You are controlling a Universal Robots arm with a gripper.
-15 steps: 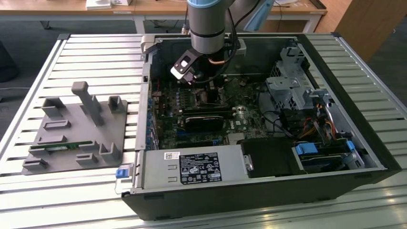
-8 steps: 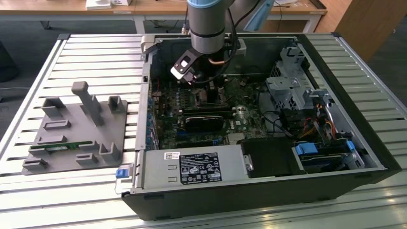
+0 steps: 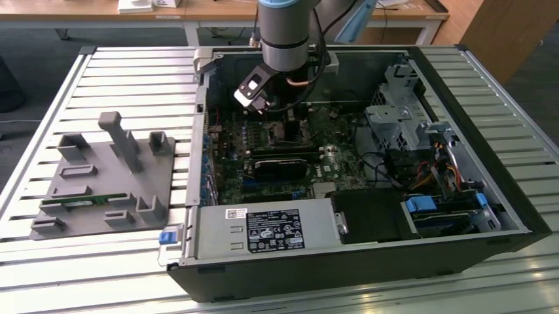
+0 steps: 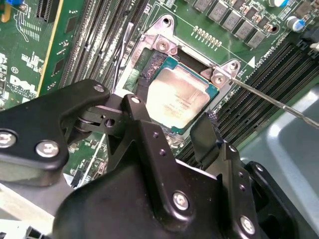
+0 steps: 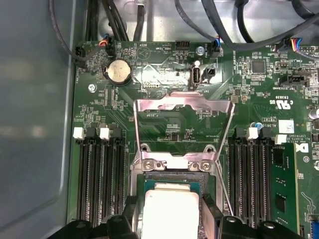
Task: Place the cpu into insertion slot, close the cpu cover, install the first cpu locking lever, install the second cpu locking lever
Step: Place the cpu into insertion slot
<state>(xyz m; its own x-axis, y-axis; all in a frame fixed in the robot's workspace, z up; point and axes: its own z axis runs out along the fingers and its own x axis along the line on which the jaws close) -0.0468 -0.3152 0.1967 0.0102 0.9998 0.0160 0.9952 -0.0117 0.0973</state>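
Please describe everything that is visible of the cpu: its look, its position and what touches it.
The cpu is a small flat square chip. It has a dull silvery-beige metal top with rounded corners, set on a green base that shows as a thin border around it. It is over the slot, not yet seated. The cover is swung open, so nothing lies over the chip. The gripper's fingers stand at two opposite sides of it; whether they touch the chip cannot be told.

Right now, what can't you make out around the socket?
Silvery-beige square metal cpu: near edge cut by the first wrist view's frame, partly covered by the black gripper in the second wrist view.
Square black insertion slot: contacts partly hidden under the cpu, both wrist views.
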